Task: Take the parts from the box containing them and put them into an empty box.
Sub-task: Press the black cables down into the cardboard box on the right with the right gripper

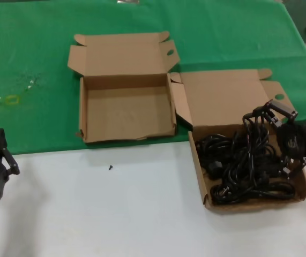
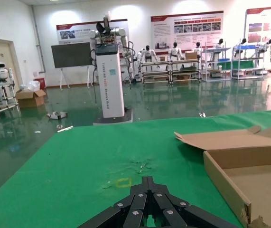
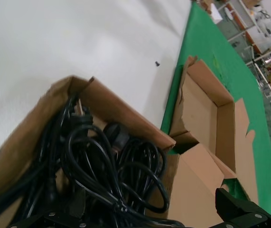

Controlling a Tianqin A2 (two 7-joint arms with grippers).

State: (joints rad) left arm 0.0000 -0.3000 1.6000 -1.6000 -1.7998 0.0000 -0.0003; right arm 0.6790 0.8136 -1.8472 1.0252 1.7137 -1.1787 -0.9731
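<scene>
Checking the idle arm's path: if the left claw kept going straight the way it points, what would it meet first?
Probably nothing soon: the left claw points out over the bare green table cloth, with the empty brown cardboard tray box off to one side. Depth beyond the far table edge is unclear.

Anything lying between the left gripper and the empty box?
In the head view, only one small dark speck lies on the white tabletop between the left gripper and the empty box; otherwise bare.

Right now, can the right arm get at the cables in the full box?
Probably yes. The right tool is already over the box on the robot's right, with a black cable sticking up next to it from the pile. The lid is folded back, so nothing covers the cables.
</scene>
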